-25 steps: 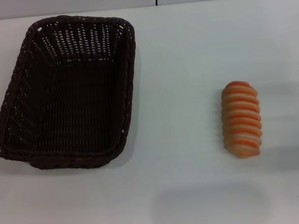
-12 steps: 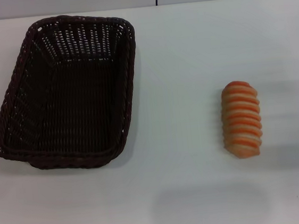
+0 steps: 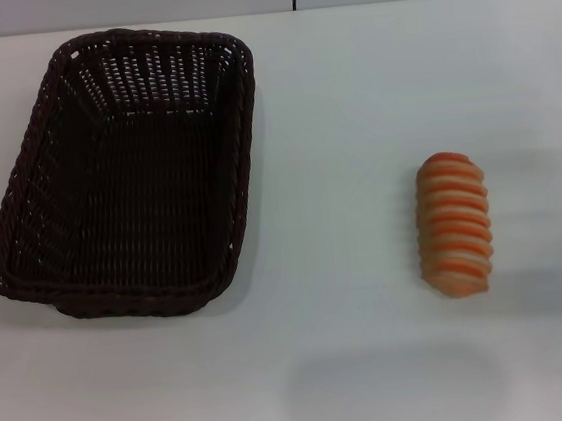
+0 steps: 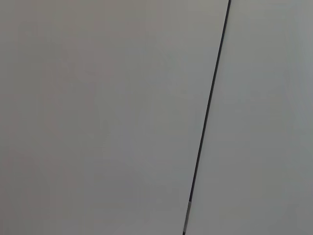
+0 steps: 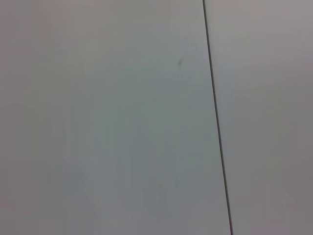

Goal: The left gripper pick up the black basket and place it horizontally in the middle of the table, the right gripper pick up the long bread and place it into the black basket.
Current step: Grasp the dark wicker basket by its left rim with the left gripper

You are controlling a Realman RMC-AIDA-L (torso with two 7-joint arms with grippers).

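Neither pincer shows in any view. Head view has only the bench (image 3: 348, 83) and the two items; both wrist cameras see blank pale panels with a dark seam, nothing else. So whether either pincer is released or clenched: can't tell. Places relative to a pincer can't be given either; going by the robot's sides instead.

Basket (image 3: 121, 172) sits on the robot's left half of the bench, long axis running away from the robot, near short end closest to it. Empty. Bread (image 3: 453, 224) lies on the right half, well apart from the basket, also lengthwise front to back, flat on the bench.

Handling, my read:
- Basket: woven wicker, likely light and fairly stiff, slight flex at the walls. Braided rim is the obvious hold; pinch over a side wall with one finger inside, one outside. Take a long wall near its middle so it doesn't tip or swing. Weave is grippy, slip unlikely. It needs a quarter turn to lie crosswise mid-bench.
- Bread: small, ridged, looks light. Can't tell if it's soft or a hard prop, so squeeze gently. Grip across the short width at mid-length; ridges should stop it sliding. Rounded ends are a poor hold.

Nothing started yet: basket first, then bread.
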